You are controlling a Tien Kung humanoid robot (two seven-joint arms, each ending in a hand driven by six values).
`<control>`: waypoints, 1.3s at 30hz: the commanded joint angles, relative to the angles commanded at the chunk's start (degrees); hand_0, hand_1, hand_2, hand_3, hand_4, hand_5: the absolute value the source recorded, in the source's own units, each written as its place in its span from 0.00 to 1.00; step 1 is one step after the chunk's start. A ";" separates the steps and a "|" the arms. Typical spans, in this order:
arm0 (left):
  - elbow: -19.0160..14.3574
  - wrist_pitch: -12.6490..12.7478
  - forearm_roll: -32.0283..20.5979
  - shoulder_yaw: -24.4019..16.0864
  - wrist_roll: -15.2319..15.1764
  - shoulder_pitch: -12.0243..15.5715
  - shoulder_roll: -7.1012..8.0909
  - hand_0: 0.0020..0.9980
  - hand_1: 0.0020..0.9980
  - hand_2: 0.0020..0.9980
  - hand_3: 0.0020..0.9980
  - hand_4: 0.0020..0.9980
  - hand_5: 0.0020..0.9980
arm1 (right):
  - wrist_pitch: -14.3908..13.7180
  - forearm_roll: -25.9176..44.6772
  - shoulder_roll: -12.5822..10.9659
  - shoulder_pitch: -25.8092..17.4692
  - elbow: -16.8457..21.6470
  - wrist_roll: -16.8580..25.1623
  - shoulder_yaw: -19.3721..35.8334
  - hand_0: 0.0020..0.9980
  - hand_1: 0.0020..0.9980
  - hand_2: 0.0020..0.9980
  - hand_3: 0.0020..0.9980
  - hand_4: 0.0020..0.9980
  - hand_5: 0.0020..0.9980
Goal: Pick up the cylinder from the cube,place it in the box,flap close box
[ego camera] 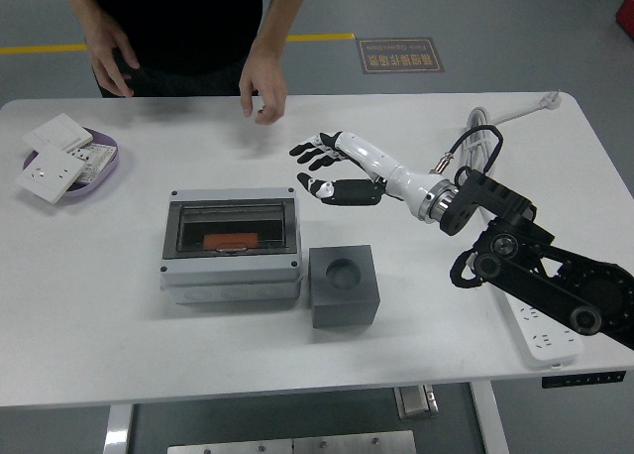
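The grey box (230,273) sits left of centre with its dark see-through flap lying flat over the opening. Through the flap shows the orange cylinder (231,240), lying inside. To the box's right stands the dark grey cube (345,285), its round top hole empty. My right hand (319,169) hovers above the table behind the cube and to the right of the box, fingers spread, holding nothing. The left arm is out of the picture.
A person stands at the far side, both hands (263,85) lifted off the table. A purple dish (103,167) with white switch plates is at far left. A coiled white cable (482,153) and a power strip (540,337) lie to the right.
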 joint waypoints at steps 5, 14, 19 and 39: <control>0.00 0.14 -1.04 0.85 -0.11 0.00 -0.11 0.60 0.59 0.57 0.56 0.58 0.16 | -1.10 -2.39 1.73 -6.81 -0.16 1.99 9.42 0.77 0.72 0.77 0.79 0.64 0.36; 0.00 0.27 -2.84 2.30 -0.22 -0.08 -0.17 0.60 0.59 0.57 0.57 0.58 0.16 | -3.40 1.96 5.95 -20.22 -1.49 7.22 27.47 0.77 0.71 0.76 0.75 0.62 0.39; 0.00 0.24 -3.29 2.64 -0.20 -0.10 -0.17 0.60 0.59 0.57 0.56 0.58 0.16 | -4.17 4.07 7.33 -25.96 -2.97 8.88 36.20 0.76 0.69 0.75 0.73 0.66 0.40; 0.00 0.21 -4.52 3.43 -0.06 0.97 0.84 0.60 0.59 0.57 0.56 0.58 0.16 | -2.85 11.22 10.85 -28.74 -6.18 16.26 46.10 0.75 0.69 0.73 0.71 0.72 0.43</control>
